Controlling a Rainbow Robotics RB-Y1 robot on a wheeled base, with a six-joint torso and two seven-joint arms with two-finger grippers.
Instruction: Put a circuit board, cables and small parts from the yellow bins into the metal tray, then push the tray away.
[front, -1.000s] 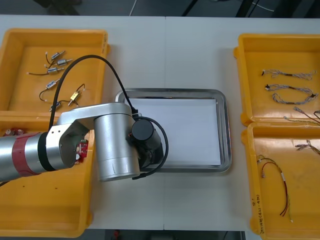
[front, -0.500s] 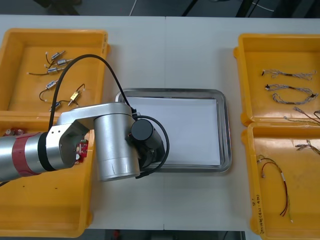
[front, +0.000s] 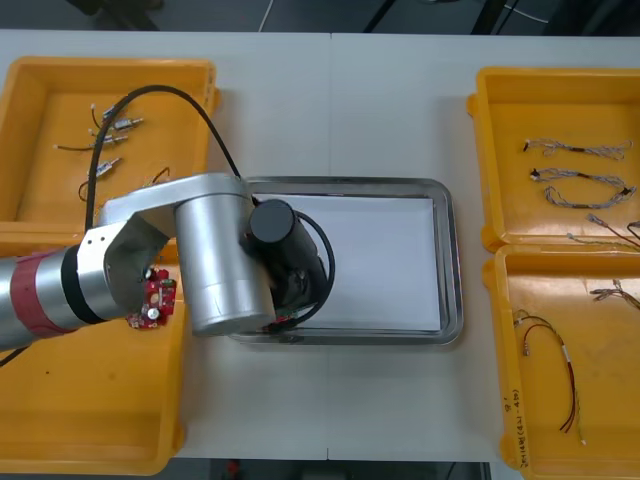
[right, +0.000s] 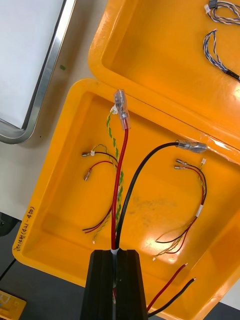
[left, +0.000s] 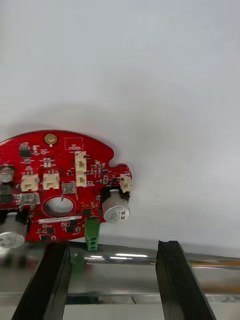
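A round red circuit board (left: 65, 190) lies flat on the white inside of the metal tray (left: 125, 260), close to its shiny rim. My left gripper (left: 112, 246) stands open just off the board's edge, and its fingers (left: 47, 285) touch nothing. In the front view my left arm (front: 210, 260) covers the left end of the tray (front: 445, 260). My right gripper (right: 117, 252) is shut on a red and black cable (right: 120, 180) and holds it above a yellow bin (right: 55, 165) of loose cables.
Another red board (front: 152, 305) sits in the near left bin beside my arm. The far left bin (front: 60, 80) holds small metal parts (front: 110, 125). Twisted blue and white cables (front: 580, 185) lie in the far right bin, red and yellow cables (front: 560, 370) in the near right one.
My left arm has shifted a little toward the table's far side and its cable loop has swung with it. The red board in the near left bin now shows more fully.
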